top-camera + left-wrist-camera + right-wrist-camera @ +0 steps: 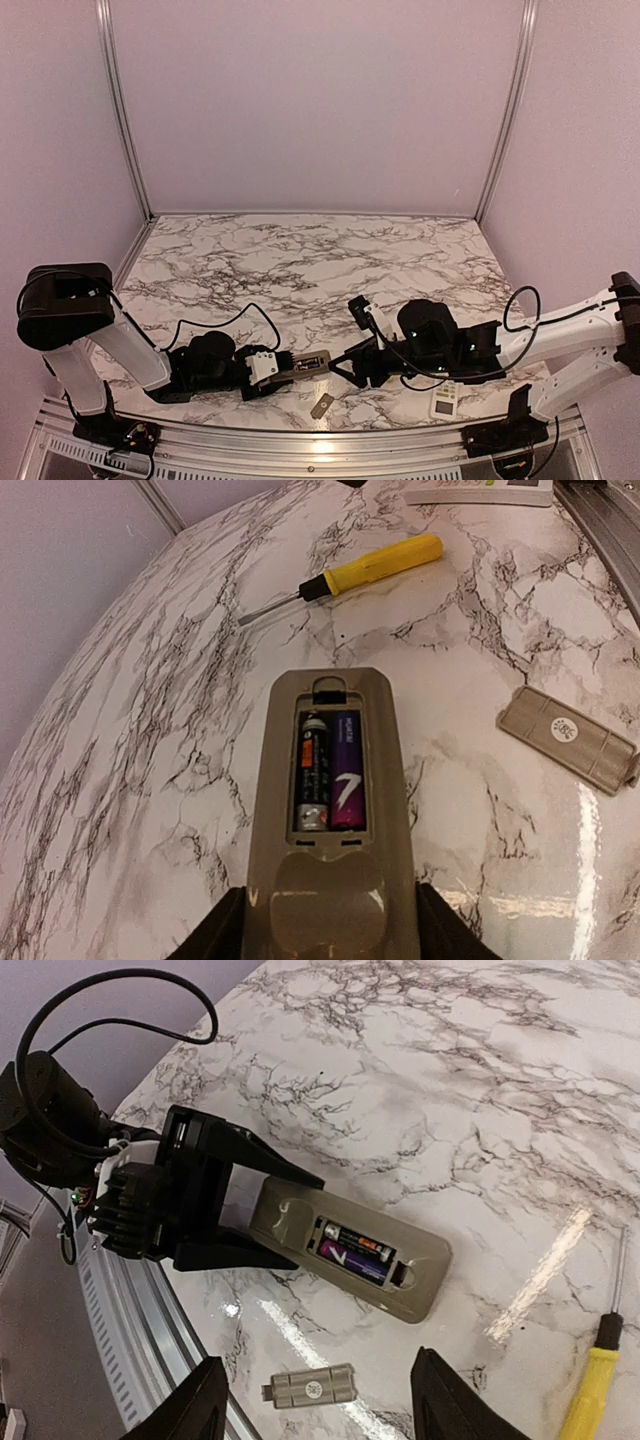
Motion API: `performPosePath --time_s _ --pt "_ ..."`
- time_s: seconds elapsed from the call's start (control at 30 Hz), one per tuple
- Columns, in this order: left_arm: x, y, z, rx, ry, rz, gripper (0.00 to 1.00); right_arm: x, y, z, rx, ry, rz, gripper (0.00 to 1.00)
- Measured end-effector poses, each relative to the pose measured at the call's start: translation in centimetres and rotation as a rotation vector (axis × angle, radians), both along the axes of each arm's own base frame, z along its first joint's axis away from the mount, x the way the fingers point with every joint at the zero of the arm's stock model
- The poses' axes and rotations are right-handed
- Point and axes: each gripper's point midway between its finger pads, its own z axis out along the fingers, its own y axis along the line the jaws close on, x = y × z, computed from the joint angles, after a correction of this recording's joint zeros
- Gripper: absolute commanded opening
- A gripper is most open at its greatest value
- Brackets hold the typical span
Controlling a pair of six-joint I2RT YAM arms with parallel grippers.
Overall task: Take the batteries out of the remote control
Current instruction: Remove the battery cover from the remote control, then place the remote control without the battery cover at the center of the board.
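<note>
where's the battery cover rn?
In the top view the grey cover plate lies flat on the table near its front edge, about centre, just nearer than the remote the left hand holds.

Yellow-handled screwdriver (370,565), cover plate (567,737) — on marble table (150,730).

the remote's (330,900) open bay faces up with nothing over it, so the two batteries (313,770) can be reached from above. they lie snug side by side, with the bay walls close around them. the left gripper (290,1215) clamps the remote's near end and blocks that approach. the screwdriver (370,567) lies beyond the far end and the cover plate (567,738) off to one side, both apart from the remote. bare marble table (130,780) runs along the other side.
</note>
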Motion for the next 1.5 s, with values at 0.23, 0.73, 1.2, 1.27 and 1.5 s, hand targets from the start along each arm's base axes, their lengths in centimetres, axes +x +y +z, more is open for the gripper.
performPosePath --time_s 0.23,0.73,1.2,1.27,1.5 --pt "-0.3 -0.1 0.0 -0.005 0.010 -0.016 0.00 2.0 -2.6 -0.3 -0.123 -0.062 -0.134 0.67" --pt "-0.8 -1.0 0.6 -0.040 0.043 -0.047 0.26 4.0 -6.1 -3.3 -0.382 -0.066 -0.296 0.73" --pt "-0.8 -1.6 0.3 -0.032 0.062 -0.057 0.52 3.6 -7.9 -8.0 -0.600 -0.009 -0.301 0.65" --pt "-0.9 -1.6 0.3 -0.032 0.064 -0.061 0.56 3.5 -8.1 -8.2 -0.612 -0.005 -0.301 0.63" --pt "-0.8 -1.6 0.4 -0.041 0.074 -0.061 0.75 3.4 -8.6 -8.4 -0.633 0.005 -0.301 0.60"
